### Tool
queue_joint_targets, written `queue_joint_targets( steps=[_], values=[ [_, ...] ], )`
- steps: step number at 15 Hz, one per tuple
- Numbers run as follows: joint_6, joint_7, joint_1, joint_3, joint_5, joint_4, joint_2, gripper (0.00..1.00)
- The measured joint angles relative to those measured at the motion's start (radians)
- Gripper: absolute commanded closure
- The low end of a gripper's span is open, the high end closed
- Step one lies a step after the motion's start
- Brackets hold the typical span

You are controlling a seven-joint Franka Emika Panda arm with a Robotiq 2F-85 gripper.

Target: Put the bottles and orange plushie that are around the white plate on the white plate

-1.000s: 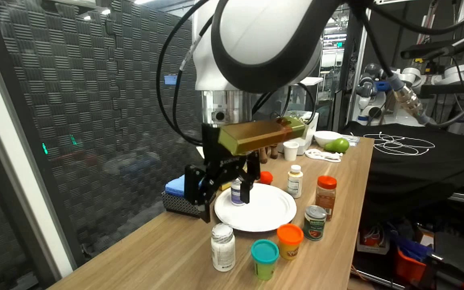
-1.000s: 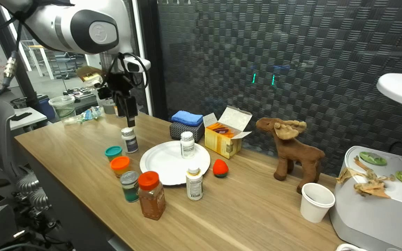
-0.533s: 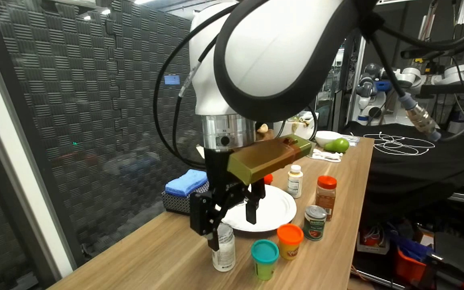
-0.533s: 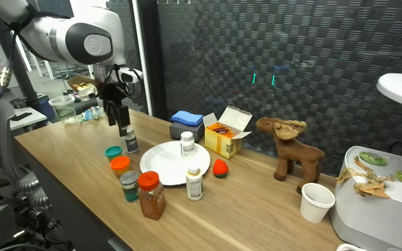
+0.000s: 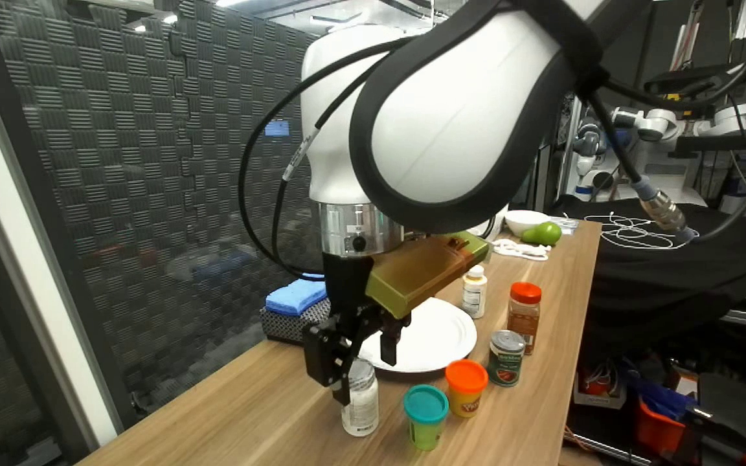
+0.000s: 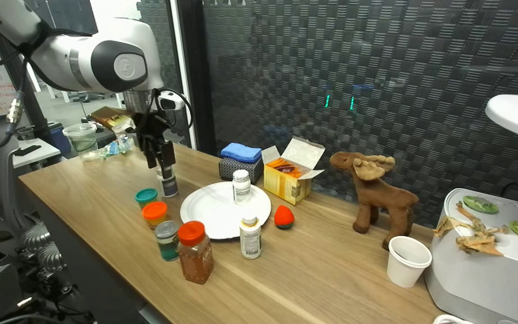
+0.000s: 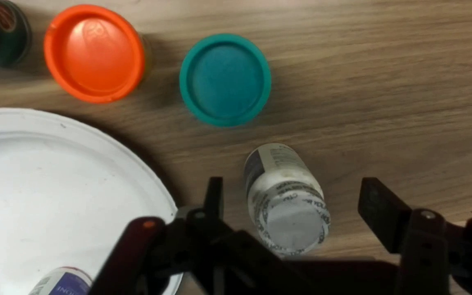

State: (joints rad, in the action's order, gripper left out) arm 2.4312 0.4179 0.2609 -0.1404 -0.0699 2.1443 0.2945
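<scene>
The pincer (image 7: 292, 200), seen in the wrist view at lower centre, stands wide: its jaws lie apart on either side of the target bottle (image 7: 286, 198), a gap shows at each, and nothing is held. At left lies the plate (image 7: 47, 196), bearing the violet-labelled bottle (image 7: 66, 283), lower left, the only item on it. In an exterior view, those left to place rest on the table (image 6: 304, 279) around the plate: the target bottle, upper left of it; teal tub (image 6: 146, 196), left; red-capped jar (image 6: 195, 256), lower left; yellow-necked bottle (image 6: 251, 240), just beside its lower edge; orange plushie (image 6: 283, 217), right. Whether the orange tub (image 6: 154, 215) and can (image 6: 167, 243) count as bottles is uncertain. The task is judged at an early stage, a grasp of the target bottle being the likely current step.
</scene>
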Motion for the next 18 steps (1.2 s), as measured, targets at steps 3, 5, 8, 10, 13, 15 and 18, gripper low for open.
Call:
queue_joint_targets(
  steps=[3, 5, 8, 10, 13, 15, 18],
  values=[
    [0.039, 0.001, 0.000, 0.010, -0.033, -0.001, 0.001, 0.69],
    [0.049, 0.001, 0.000, 0.012, -0.037, -0.002, 0.001, 0.80],
    [0.050, 0.001, 0.000, 0.012, -0.022, -0.005, 0.000, 0.80],
    [0.050, 0.002, -0.002, 0.012, 0.005, -0.015, -0.009, 0.80],
    [0.050, 0.014, -0.013, 0.019, 0.032, -0.045, -0.049, 0.80],
    [0.046, 0.021, -0.027, 0.032, 0.041, -0.063, -0.083, 0.80],
    [0.033, 0.022, -0.058, 0.054, 0.053, -0.076, -0.104, 0.80]
  ],
)
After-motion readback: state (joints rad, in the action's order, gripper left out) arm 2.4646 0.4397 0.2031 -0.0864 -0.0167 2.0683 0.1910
